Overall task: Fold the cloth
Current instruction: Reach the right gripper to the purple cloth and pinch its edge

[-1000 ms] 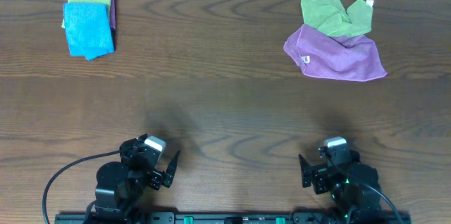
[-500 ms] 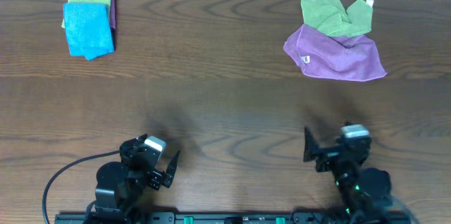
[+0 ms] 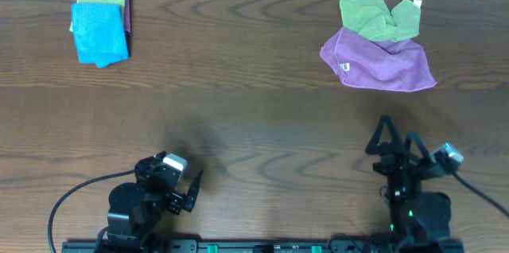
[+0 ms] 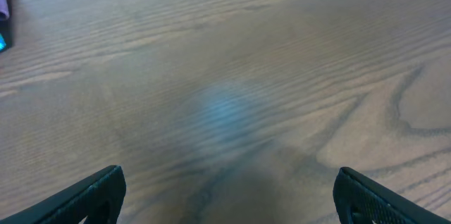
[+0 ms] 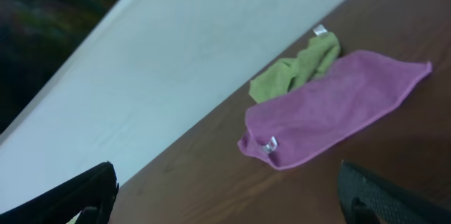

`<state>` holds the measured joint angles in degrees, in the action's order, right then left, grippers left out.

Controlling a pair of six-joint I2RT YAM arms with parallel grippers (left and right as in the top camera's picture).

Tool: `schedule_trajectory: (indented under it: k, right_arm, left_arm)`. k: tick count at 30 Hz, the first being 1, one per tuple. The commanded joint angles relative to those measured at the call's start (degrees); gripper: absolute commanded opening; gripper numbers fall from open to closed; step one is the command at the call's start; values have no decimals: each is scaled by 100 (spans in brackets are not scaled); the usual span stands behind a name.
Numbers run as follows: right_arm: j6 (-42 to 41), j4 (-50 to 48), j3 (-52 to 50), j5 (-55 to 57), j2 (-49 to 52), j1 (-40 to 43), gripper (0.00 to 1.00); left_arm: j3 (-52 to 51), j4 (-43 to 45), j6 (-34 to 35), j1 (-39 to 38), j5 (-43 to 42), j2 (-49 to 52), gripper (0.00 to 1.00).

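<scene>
The folding has not begun, judging by how things lie. The purple microfibre cloth (image 3: 378,66) sits rumpled in a loose heap on the brown wooden table (image 3: 254,110). No edge is squared or doubled over, and its small white tag (image 3: 345,67) shows at the near-left edge. It still needs to be spread flat, folded and tidied.

The right gripper (image 3: 395,143) is raised off the table and points towards the cloth. Its jaws are spread wide, holding and touching nothing. The cloth lies straight ahead of it, well apart. A crumpled light green cloth (image 3: 374,13) lies just beyond the purple one, touching its far edge and seemingly overlapping it.

The left gripper (image 4: 232,203) hangs low over bare wood, its jaws also wide apart and empty. The purple cloth is far off to its right. A blue folded cloth (image 3: 99,34) lies well ahead of it, to its left.
</scene>
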<state>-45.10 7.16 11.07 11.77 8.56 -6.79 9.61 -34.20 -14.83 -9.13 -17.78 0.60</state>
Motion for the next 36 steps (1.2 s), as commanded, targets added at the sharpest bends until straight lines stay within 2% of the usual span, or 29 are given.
schedule_trajectory:
  k: [1, 6, 10, 12, 17, 21, 25, 36]
  right_arm:
    - [-420, -533, 98, -302, 1058, 262, 99]
    - [-345, -1169, 938, -1246, 3458, 739, 99]
    - [376, -1121, 2271, -2275, 5477, 955, 99]
    - [780, -870, 3252, -2686, 6616, 957, 99]
    - [1676, 367, 5060, -3045, 8279, 933, 99]
    - [2306, 1445, 5899, -3038, 9018, 916, 99]
    - [3027, 1941, 6186, -2903, 9499, 809, 99]
    - [4251, 2260, 6220, -1292, 9766, 243, 98]
  left_arm:
    - [-52, 9, 46, -17, 2, -39, 95]
    - [-52, 9, 46, -17, 0, -39, 95]
    - [-52, 9, 46, -17, 2, -39, 96]
    - [-52, 9, 46, -17, 0, -39, 95]
    - [-52, 9, 46, -17, 0, -39, 95]
    - [-52, 9, 46, -17, 0, -39, 95]
    - [-52, 9, 46, -17, 0, -39, 95]
    - [-52, 9, 46, -17, 0, -39, 95]
